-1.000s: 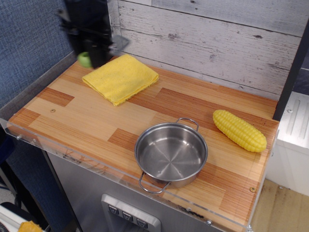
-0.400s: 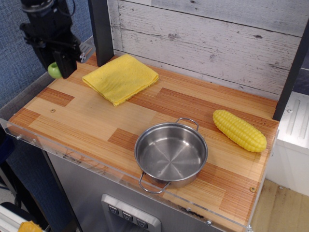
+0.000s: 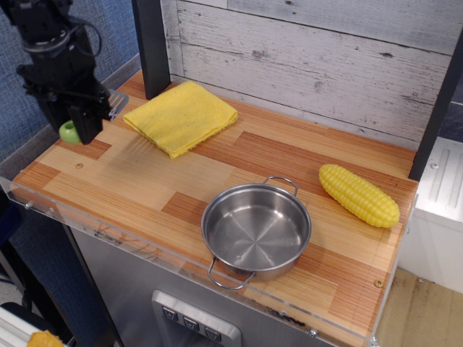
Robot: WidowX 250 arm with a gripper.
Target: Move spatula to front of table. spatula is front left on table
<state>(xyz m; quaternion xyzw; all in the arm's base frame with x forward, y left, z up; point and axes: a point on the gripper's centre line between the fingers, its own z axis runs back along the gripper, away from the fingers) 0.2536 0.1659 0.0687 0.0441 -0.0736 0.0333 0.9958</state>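
Over the far-left corner of the striped wood-plank desk (image 3: 145, 181), the black gripper (image 3: 76, 123) is clamped on the small toy spatula (image 3: 71, 131), whose rounded lime-green handle pokes out on the gripper's left while the grey blade shows on its right. So its long axis runs roughly crosswise, and it hangs above the boards rather than lying on them. To my eye, the front edge lies below and nearer the camera, in front of the folded yellow cloth (image 3: 181, 116).
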